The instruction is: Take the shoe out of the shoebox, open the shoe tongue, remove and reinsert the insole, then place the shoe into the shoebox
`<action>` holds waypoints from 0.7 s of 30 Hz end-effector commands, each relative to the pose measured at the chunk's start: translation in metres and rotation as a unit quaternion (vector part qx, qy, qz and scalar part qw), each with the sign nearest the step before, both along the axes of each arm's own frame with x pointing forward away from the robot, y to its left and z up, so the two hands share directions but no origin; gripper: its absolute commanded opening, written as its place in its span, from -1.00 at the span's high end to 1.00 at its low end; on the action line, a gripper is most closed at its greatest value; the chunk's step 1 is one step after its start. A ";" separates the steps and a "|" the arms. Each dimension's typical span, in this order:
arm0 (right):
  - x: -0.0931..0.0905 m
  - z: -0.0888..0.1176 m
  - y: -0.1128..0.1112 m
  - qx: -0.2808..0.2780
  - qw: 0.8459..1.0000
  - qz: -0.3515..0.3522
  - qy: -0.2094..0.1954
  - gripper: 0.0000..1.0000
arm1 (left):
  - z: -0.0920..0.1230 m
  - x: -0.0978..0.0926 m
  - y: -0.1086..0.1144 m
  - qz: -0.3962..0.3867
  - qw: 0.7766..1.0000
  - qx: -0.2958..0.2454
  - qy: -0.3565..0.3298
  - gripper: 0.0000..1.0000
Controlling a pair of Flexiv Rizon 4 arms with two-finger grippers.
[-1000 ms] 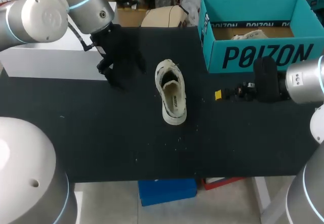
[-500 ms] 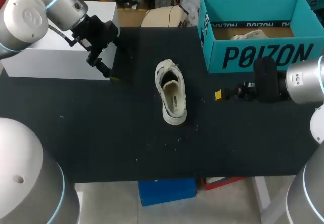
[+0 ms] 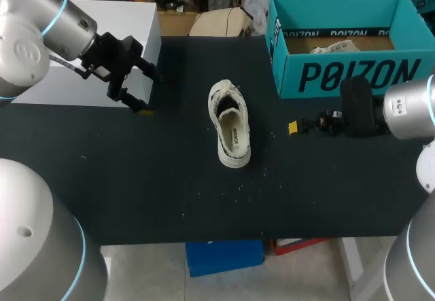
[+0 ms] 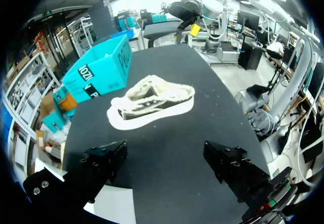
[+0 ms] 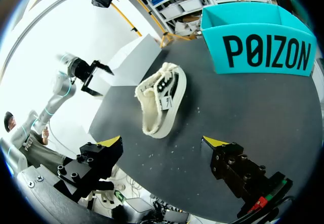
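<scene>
The shoe (image 3: 228,121) lies upright in the middle of the desk (image 3: 170,192), out of the shoebox (image 3: 340,77) at far right, insole (image 3: 234,140) apparently seated. Left hand (image 3: 148,94) wide, empty, at far left; right hand (image 5: 164,141) wide, empty, right of the shoe. Boxing seems next: grip its sides

cream shoe (image 3: 230,132); teal shoebox (image 3: 340,77)

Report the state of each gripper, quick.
Left gripper: open, holding nothing.
Right gripper: open, holding nothing.
</scene>
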State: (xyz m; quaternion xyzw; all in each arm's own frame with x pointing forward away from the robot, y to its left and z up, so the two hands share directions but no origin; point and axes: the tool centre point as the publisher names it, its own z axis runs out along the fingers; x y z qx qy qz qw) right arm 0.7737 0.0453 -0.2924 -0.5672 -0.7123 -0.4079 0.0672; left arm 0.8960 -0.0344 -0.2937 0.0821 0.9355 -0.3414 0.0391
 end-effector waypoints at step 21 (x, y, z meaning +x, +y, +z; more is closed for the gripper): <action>0.070 0.012 0.068 -0.275 0.960 0.010 0.055 -1.00 | 0.000 -0.005 -0.001 0.011 1.000 0.000 -0.012 -1.00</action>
